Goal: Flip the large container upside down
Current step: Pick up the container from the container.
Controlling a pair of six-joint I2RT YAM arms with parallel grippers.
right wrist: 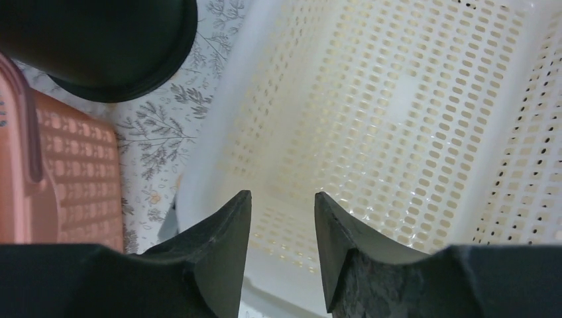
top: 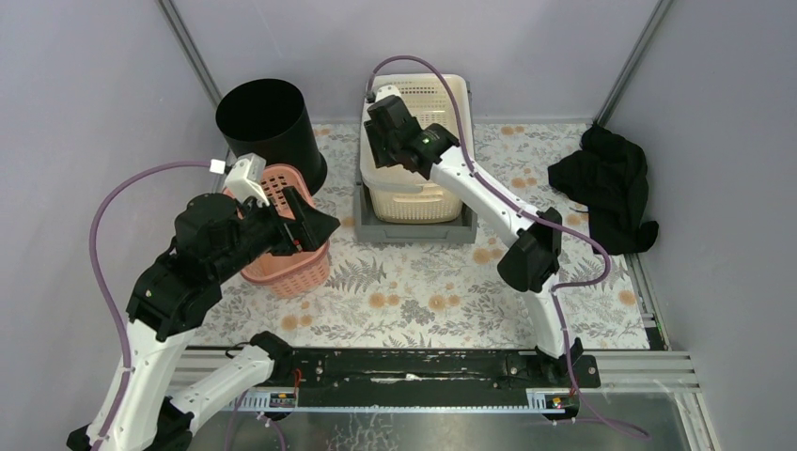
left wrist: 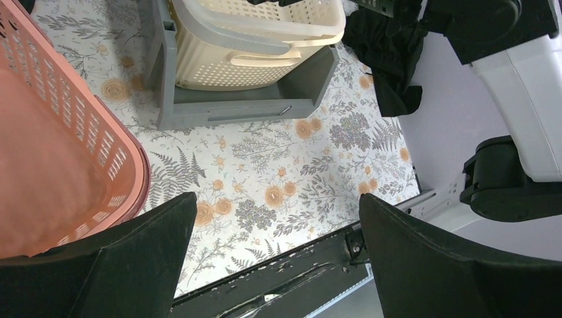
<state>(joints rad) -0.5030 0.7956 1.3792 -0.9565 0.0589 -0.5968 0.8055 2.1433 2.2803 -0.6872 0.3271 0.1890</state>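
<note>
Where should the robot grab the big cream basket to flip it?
Probably its left rim, from above. The basket sits upright and open-topped, and that thin edge should fit between the fingers of the right gripper, which hangs over it.

The tabletop (top: 423,282) is covered by a pale cloth printed with grey ferns and orange flowers, reaching from the near rail to the far wall; a black cylindrical bin (top: 268,122) stands upright at the far left, its open mouth up; a pink slotted basket (top: 287,272) sits just near of it on the left side; a grey tray (top: 414,230) lies at the far centre, apart from the pink basket with a strip of cloth between them, and carries a cream basket (top: 414,197); a crumpled black cloth (top: 606,188) lies at the far right edge, well apart from the tray; a black mounting rail (top: 423,366) runs along the near edge.
</note>
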